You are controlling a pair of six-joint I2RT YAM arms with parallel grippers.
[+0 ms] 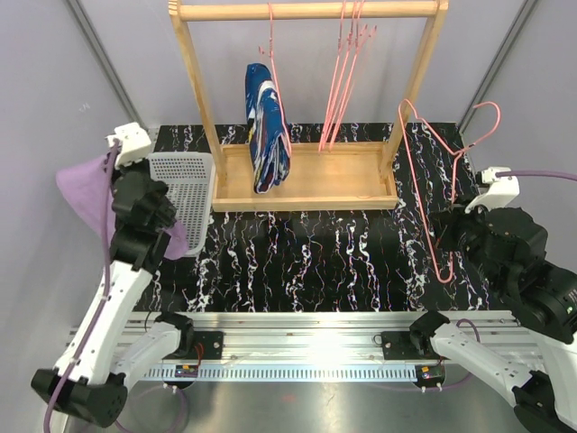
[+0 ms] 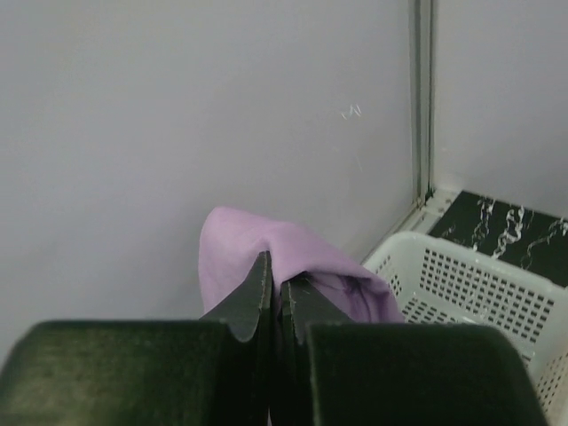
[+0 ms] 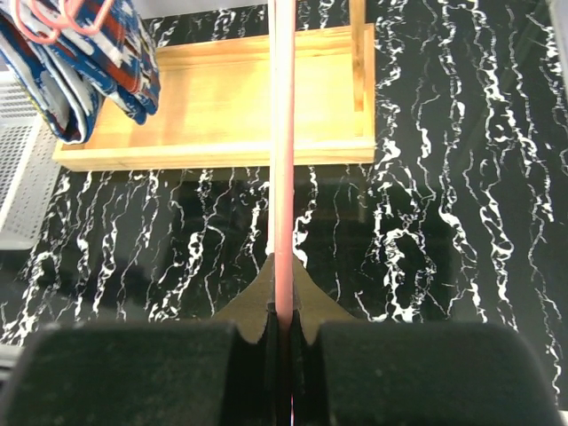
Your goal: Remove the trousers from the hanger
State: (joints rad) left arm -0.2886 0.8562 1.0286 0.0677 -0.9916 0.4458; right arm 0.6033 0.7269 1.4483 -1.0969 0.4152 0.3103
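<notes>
The lilac trousers (image 1: pixel 79 192) hang from my left gripper (image 1: pixel 115 185), which is raised at the far left beside the wall. In the left wrist view the left gripper (image 2: pixel 275 271) is shut on a fold of the lilac trousers (image 2: pixel 235 244), just left of the white basket (image 2: pixel 470 284). The dark blue splashed trousers (image 1: pixel 267 126) hang on a pink hanger (image 1: pixel 274 63) on the wooden rack. My right gripper (image 1: pixel 444 230) is shut on an empty pink hanger (image 1: pixel 424 171) over the table's right side. The right wrist view shows the right gripper (image 3: pixel 282 266) pinching that hanger's bar (image 3: pixel 282 133).
The wooden rack (image 1: pixel 306 176) stands at the back centre with several empty pink hangers (image 1: pixel 343 81) on its rail. A white perforated basket (image 1: pixel 185 194) sits on the black marbled table (image 1: pixel 315 253), left of the rack. Grey walls close in on both sides.
</notes>
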